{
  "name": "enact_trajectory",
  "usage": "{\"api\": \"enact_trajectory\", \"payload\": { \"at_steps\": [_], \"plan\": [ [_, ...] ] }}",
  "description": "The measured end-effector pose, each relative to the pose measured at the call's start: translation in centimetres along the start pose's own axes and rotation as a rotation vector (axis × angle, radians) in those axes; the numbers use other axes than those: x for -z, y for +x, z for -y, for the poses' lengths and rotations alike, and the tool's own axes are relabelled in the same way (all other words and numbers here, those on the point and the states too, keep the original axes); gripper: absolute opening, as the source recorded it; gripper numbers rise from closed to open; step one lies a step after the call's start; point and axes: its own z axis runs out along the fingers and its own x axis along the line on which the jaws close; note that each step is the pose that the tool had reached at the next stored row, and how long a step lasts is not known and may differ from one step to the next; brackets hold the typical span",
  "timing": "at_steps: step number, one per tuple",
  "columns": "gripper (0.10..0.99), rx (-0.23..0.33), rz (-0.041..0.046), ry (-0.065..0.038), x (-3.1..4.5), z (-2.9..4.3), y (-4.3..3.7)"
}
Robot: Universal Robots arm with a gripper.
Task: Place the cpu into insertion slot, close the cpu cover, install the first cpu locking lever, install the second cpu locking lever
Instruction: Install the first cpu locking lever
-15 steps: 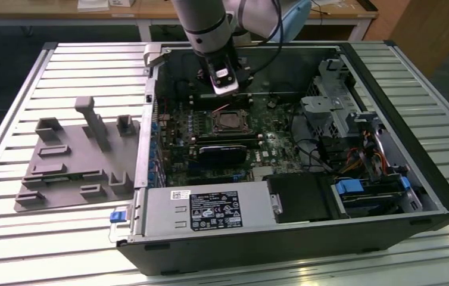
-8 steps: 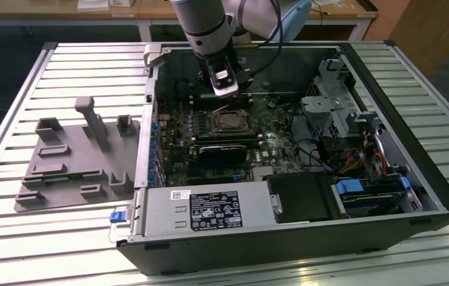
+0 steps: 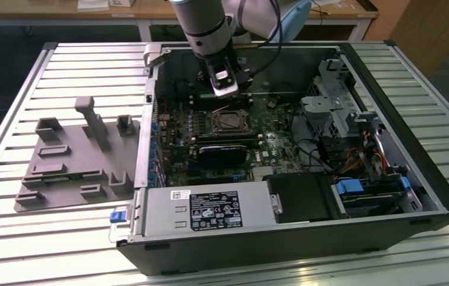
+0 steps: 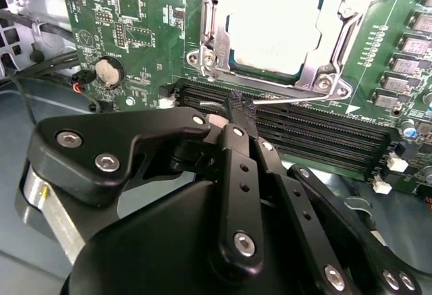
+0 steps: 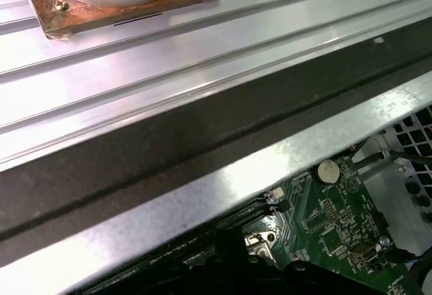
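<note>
- The black metal gripper (image 4: 235,106) hangs inside the open black computer case (image 3: 415,149), near the case's far wall.
- In the second wrist view its two fingertips are pressed together, with no gap between them.
- The tips sit right at a thin silver wire lever (image 4: 297,99) that runs along the near edge of the socket. I cannot tell if they pinch it or just touch it.
- The small flat square cpu with a pale silvery top (image 4: 277,28) lies in the square insertion slot (image 3: 231,121) on the green motherboard (image 4: 135,32).
- The thin silvery metal cpu cover (image 4: 331,45) lies flat around the chip like a frame.
- Long black memory slots (image 4: 324,136) run just beside the fingertips.
- A grey plastic holder tray (image 3: 65,173) sits on the ribbed metal bench (image 3: 18,250), by the case's side at the exterior view's left.
</note>
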Motion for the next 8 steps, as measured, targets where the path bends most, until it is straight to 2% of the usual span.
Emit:
{"api": "enact_trajectory", "payload": {
  "at_steps": [8],
  "plan": [
    [0.102, 0.001, 0.0044, 0.001, -0.34, 0.04, 0.1]
  ]
}}
